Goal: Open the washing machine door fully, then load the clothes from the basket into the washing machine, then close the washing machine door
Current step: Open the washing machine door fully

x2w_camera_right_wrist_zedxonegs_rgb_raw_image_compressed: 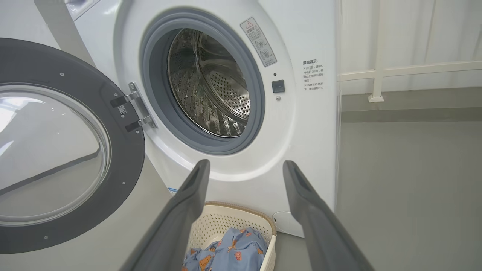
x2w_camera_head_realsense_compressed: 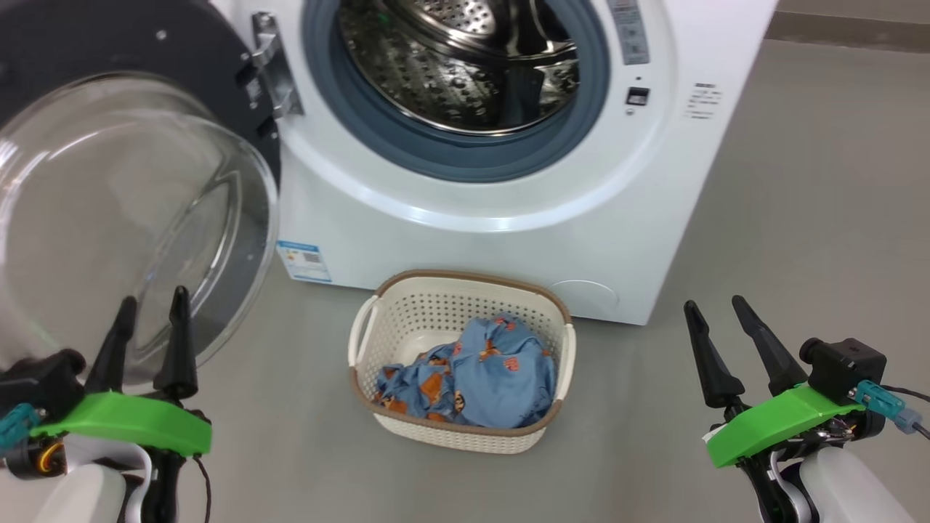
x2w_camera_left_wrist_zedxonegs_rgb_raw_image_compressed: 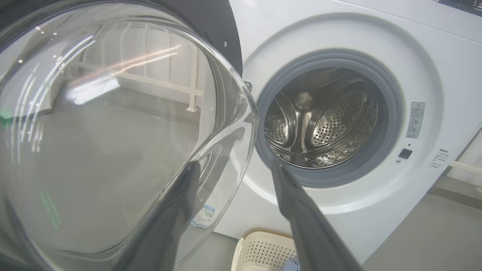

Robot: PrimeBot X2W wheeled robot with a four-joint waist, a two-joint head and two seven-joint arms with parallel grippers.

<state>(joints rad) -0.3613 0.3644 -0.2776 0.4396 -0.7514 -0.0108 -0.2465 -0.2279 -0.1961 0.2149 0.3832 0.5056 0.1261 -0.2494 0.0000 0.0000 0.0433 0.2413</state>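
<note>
White washing machine [x2w_camera_head_realsense_compressed: 508,240] x1, blue label [x2w_camera_head_realsense_compressed: 304,260] x1 unreadable | door [x2w_camera_head_realsense_compressed: 109,218] x1 open, left | basket [x2w_camera_head_realsense_compressed: 465,280] x1 on floor, clothes [x2w_camera_head_realsense_compressed: 479,378] heap x1 inside | left fingers [x2w_camera_head_realsense_compressed: 178,341] wide, empty | right fingers [x2w_camera_head_realsense_compressed: 708,356] wide, empty

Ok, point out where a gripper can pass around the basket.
Free: bare floor between the basket and the right gripper, and left of the basket. Crowded: the left gripper beside the open door's glass; basket close to the washing machine.
</note>
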